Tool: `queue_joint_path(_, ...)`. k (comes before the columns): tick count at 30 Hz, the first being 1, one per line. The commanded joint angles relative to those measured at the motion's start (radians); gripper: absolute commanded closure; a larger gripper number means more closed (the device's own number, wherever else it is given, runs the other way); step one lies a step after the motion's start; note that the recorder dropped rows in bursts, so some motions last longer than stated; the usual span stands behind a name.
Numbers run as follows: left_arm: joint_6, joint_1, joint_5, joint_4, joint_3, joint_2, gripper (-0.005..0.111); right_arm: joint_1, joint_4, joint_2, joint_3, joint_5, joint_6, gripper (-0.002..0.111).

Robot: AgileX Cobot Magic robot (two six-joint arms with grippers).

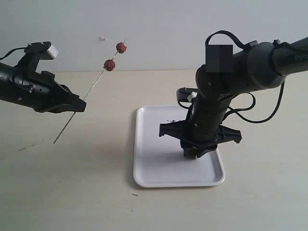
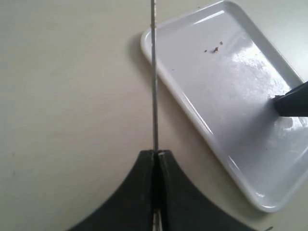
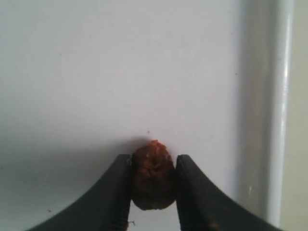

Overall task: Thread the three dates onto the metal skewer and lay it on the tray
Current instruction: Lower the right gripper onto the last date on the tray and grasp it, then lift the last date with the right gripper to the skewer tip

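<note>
We list the skewer, thin, stiff and slick, clamped below mid-shaft in our closed left end effector with two dates near its tip, and the third date, light, soft, on the tray, pinched across its flanks by our right end effector.

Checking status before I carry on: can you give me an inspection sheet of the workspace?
Surface: beige table with the white tray on it.
Job's things: skewer held tilted in the air, with a lower date and an upper date threaded near its raised end; third date lying on the tray.
Clutter: a few dark crumbs on the tray.
Grippers: left claw shut on the skewer; right claw closed on the third date.
Cables: black cable looping beside the right arm.
Surroundings: plain pale wall.
</note>
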Motion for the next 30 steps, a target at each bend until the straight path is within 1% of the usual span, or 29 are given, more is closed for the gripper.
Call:
queue_joint_path(1, 0.004, 0.0, -0.001, -0.014, 0.001, -0.01, 0.107, 0.002, -0.01, -0.001, 0.003, -0.02, 0.002, 0.079)
queue_joint_path(8, 0.004, 0.0, 0.003, -0.014, 0.001, -0.01, 0.107, 0.002, -0.01, -0.004, 0.003, -0.083, -0.007, 0.079)
queue_joint_path(15, 0.004, 0.0, 0.083, 0.005, 0.001, -0.01, 0.107, -0.019, -0.018, -0.036, 0.003, -0.194, -0.007, 0.08)
queue_joint_path(19, 0.004, 0.0, 0.169, 0.074, 0.001, -0.008, 0.107, -0.06, -0.01, -0.085, 0.0, -0.239, -0.007, 0.08)
queue_joint_path(22, 0.004, 0.0, 0.174, 0.124, 0.001, -0.008, 0.107, -0.101, -0.01, -0.128, -0.002, -0.242, -0.007, 0.08)
queue_joint_path(26, 0.004, -0.002, 0.187, 0.125, 0.001, -0.006, 0.107, -0.158, -0.01, -0.192, -0.002, -0.247, -0.011, 0.08)
queue_joint_path(30, 0.058, -0.001, 0.217, 0.125, 0.001, -0.006, 0.107, -0.2, 0.09, -0.246, -0.002, -0.249, -0.096, 0.08)
